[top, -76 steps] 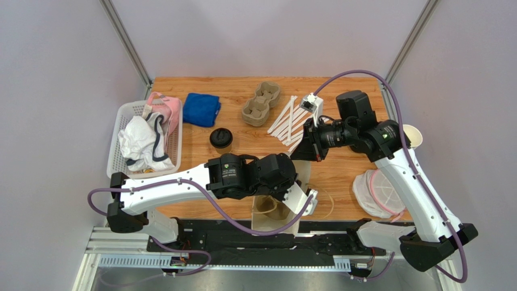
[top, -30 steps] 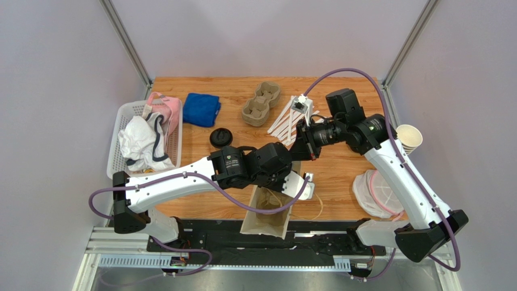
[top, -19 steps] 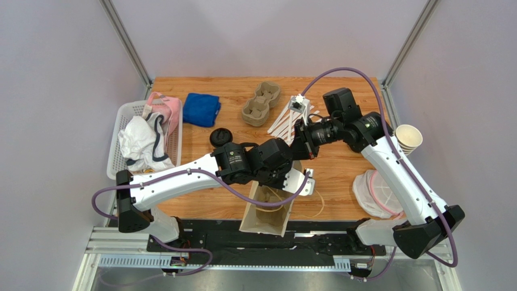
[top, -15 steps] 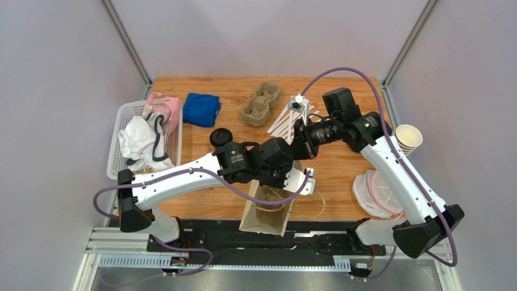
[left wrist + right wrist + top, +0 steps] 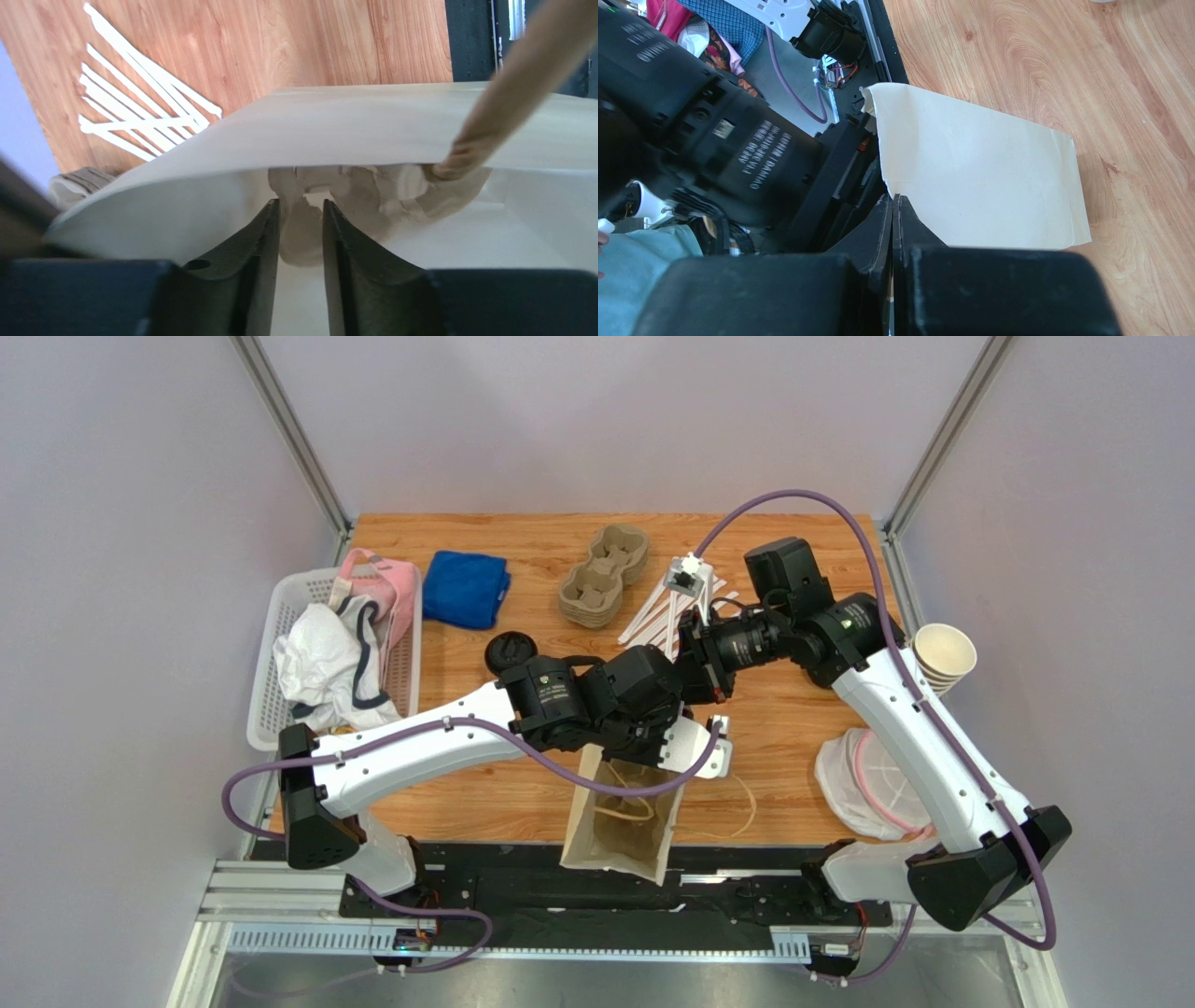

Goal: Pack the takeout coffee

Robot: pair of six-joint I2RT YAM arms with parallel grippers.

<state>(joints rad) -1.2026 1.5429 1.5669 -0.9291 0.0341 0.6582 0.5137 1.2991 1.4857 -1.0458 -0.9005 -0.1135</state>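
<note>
Top view: both grippers are at the paper bag, left gripper opens inside its mouth, right gripper pinches its edge. Step looks like settling the cup carrier inside the open bag.

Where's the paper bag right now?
In the top external view the paper bag stands open at the table's near edge, centre, under the left arm's wrist, right of the white basket.

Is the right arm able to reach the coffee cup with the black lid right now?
Probably not easily. The left arm stretches across between the right pincer and the takeout coffee, and that pincer is shut by the paper bag.
</note>
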